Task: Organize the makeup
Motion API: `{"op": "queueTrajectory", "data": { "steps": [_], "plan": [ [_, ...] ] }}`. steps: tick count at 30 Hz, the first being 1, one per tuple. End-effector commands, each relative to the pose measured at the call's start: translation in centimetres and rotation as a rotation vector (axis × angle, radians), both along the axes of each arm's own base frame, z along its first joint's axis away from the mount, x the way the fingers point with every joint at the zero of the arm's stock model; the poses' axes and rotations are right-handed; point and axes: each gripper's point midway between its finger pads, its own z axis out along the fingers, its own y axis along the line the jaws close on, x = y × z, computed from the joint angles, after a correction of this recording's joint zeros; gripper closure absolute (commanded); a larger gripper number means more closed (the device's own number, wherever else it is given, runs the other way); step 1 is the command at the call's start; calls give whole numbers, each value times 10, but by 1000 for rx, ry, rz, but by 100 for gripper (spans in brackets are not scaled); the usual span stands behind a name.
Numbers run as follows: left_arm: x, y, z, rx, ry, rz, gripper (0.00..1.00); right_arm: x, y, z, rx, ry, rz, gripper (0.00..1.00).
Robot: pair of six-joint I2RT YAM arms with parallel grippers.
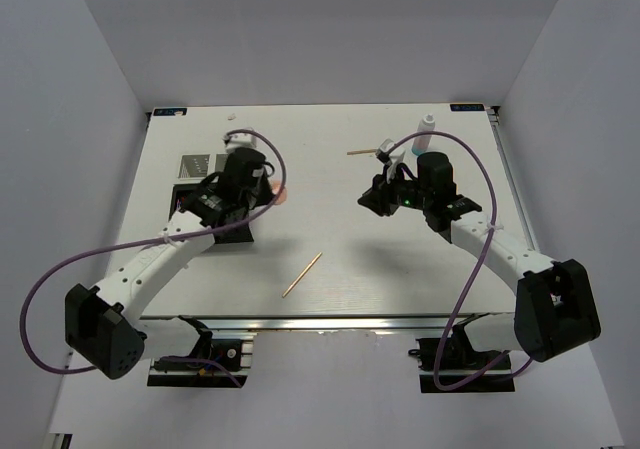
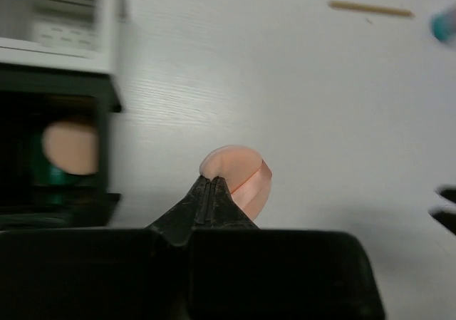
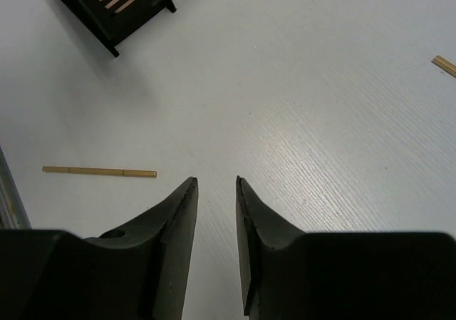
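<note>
Left gripper (image 2: 211,186) well above the table (image 1: 400,269), fingers pressed together with only a thin seam between them. Held in the tips, a pink disc (image 2: 241,172) above the table, beside the black box (image 2: 105,149) but outside it. Lower edge of the disc hidden by the fingertips. From above, only a sliver of this disc showing past the left arm.

Inside the box's near compartment, a second pink disc (image 2: 70,147), blurred, resting over a green shape (image 2: 44,174) that is mostly covered and hard to make out. Box largely buried under the left arm in the overhead view. In the right wrist view only one corner in frame, with pale strips in a slotted compartment, too small to name.

Right gripper (image 3: 216,184) hovering above bare table, fingers spread a little, nothing between them.

One wooden stick (image 1: 302,274) loose near the front edge, well apart from both grippers. Second wooden stick (image 1: 362,152) farther back, near the right arm, cut off by the frame edge in the right wrist view.

White bottle (image 1: 426,134) with a blue part at the back right, lower part hidden behind the right arm. In the left wrist view, only a blue-green blur at the frame edge.
</note>
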Motion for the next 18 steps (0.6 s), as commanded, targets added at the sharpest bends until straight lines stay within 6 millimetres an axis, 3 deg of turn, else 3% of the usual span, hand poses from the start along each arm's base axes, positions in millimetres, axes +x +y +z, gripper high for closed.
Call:
{"op": "queueTrajectory", "data": {
  "steps": [1, 5, 9, 11, 14, 18],
  "plan": [
    [7, 78, -8, 174, 52, 179, 100, -11, 4, 0, -7, -27, 92, 66],
    [17, 114, -8, 271, 51, 244, 100, -31, 9, -12, -18, 6, 217, 54],
    [25, 125, -22, 331, 89, 260, 98, -38, 7, -18, -31, 4, 241, 51],
    [26, 129, -26, 347, 97, 275, 81, -38, 5, -19, -41, -14, 245, 50],
    [26, 129, -31, 348, 111, 281, 41, -41, 2, -24, -65, -4, 244, 46],
    [27, 123, -23, 297, 81, 273, 34, -40, -1, -23, -75, -23, 239, 43]
  ]
}}
